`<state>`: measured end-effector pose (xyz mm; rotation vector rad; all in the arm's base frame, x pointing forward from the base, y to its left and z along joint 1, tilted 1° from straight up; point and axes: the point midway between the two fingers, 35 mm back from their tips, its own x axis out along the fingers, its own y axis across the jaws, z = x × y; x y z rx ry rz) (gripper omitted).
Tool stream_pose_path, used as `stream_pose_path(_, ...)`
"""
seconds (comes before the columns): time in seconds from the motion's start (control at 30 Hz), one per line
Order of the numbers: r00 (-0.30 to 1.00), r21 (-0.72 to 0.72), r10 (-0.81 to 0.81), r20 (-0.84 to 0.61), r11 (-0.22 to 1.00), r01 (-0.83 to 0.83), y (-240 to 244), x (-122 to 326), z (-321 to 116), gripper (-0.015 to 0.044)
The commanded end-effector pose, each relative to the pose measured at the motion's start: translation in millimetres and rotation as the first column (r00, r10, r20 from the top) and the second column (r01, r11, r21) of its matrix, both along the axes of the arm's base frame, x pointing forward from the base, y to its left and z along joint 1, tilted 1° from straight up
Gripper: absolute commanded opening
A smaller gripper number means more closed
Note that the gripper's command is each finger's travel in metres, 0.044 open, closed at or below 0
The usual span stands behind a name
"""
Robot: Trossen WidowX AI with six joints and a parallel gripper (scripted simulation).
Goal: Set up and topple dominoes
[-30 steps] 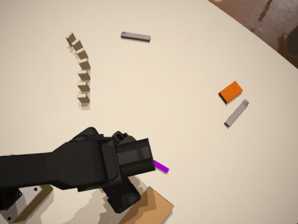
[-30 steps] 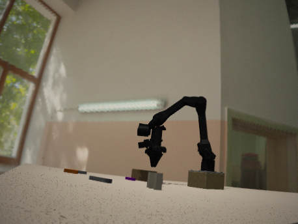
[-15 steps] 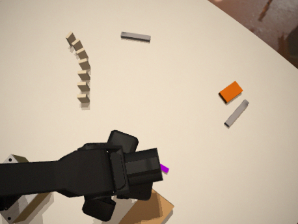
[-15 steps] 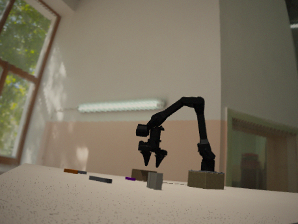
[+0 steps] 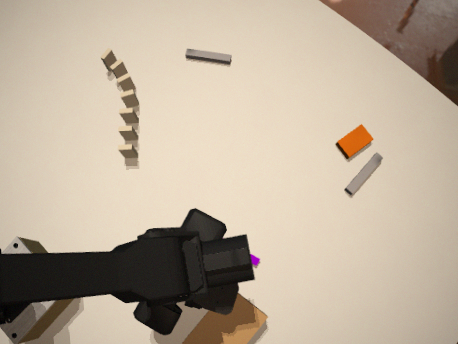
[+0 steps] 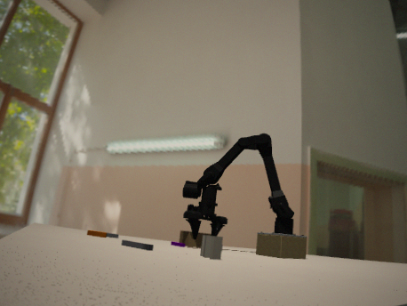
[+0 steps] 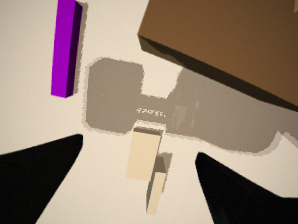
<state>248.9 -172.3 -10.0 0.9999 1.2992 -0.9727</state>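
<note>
Several cream dominoes stand in a curved row, such as the middle one; in the exterior view the row shows as overlapping grey blocks. My gripper is open and empty, pointing down over the table. In the wrist view, one loose cream domino shows a broad face and lies in the gap between the fingertips. A second one shows a narrow face just below it. I cannot tell how each of these two rests. The arm hides both in the top view.
A brown box is close beside the gripper. A purple bar lies just beyond it. An orange block and a grey bar lie farther off; another grey bar lies near the row's far end.
</note>
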Motion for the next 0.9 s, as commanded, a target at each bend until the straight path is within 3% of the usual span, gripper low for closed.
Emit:
stream_pose_path(0.0,1.000,0.002,-0.005,-0.014,1.000,0.005,2,-4,-18,0.0440)
stream_pose_path(0.57,1.000,0.002,-0.005,-0.014,1.000,0.005,2,-4,-33,0.0440)
stream_pose_path(0.87,1.000,0.002,-0.005,-0.014,1.000,0.005,2,-4,-33,0.0204)
